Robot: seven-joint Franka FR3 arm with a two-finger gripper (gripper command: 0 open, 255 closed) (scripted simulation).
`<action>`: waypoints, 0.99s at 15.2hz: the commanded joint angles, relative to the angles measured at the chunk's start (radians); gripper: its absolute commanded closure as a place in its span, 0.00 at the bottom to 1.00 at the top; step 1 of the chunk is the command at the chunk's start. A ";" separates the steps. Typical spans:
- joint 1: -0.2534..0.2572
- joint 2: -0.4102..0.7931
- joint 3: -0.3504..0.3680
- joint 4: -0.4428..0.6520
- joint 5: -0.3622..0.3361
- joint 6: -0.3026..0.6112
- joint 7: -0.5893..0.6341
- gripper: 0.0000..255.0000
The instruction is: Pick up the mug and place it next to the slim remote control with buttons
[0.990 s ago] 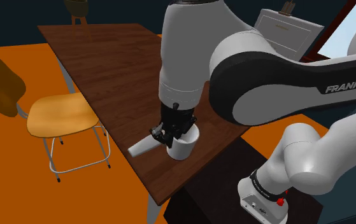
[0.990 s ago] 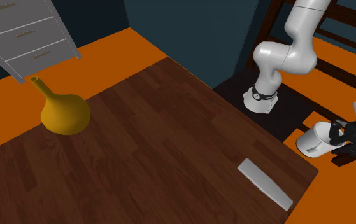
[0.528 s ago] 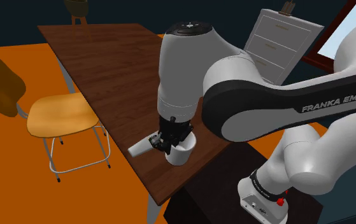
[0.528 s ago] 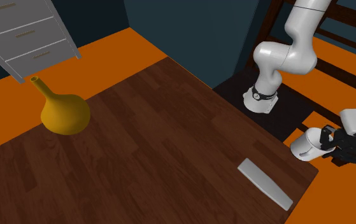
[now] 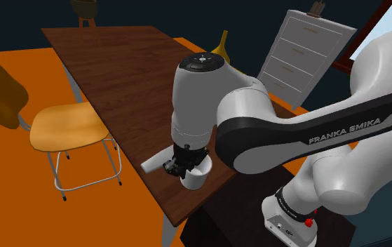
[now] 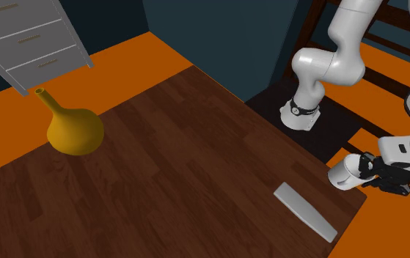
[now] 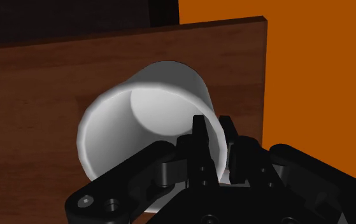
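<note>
While the black gripper [image 7: 214, 143] clamps the rim of the white mug [image 7: 146, 121], 1 finger [image 7: 199, 135] sits inside the cup and the other presses the wall from outside, so the jaws are clenched on the mug's wall. The mug's open mouth faces the wrist camera, and the dark wooden table [image 7: 36, 95] lies behind it.

A pale grey remote control [image 5: 157, 161] lies flat close to the table's corner, and it serves as the landmark. In the shoulder view the mug [image 5: 196, 177] is just beside the remote on its stand side, with the gripper [image 5: 185, 168] gripping it from above. From the second exterior view the mug [image 6: 342, 174] is near the remote [image 6: 305, 211] but apart from it, over the table edge closest to the remote, and the gripper [image 6: 366, 168] holds it. Whether the mug's base touches the wood I cannot tell.

An ochre vase [image 6: 73, 128] stands on the table well apart from the remote. A grey chest of drawers [image 6: 27, 37] stands farther from the remote than the vase. An orange chair [image 5: 61, 128] stands on the orange floor [image 7: 316, 76], well apart from the remote.
</note>
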 commanded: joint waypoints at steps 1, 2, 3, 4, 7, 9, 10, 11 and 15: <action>-0.001 0.014 0.005 -0.014 -0.003 0.028 0.005 1.00; -0.001 0.022 0.008 -0.022 -0.005 0.043 0.007 1.00; -0.002 0.029 0.010 -0.029 -0.007 0.058 0.010 1.00; -0.003 0.037 0.012 -0.037 -0.009 0.073 0.012 1.00; -0.005 0.062 0.019 -0.058 -0.017 0.118 0.021 1.00; -0.007 0.079 0.024 -0.070 -0.023 0.146 0.027 1.00; -0.007 0.079 0.024 -0.071 -0.023 0.146 0.027 1.00; -0.007 0.079 0.024 -0.070 -0.023 0.146 0.027 1.00; -0.007 0.079 0.024 -0.070 -0.023 0.146 0.027 1.00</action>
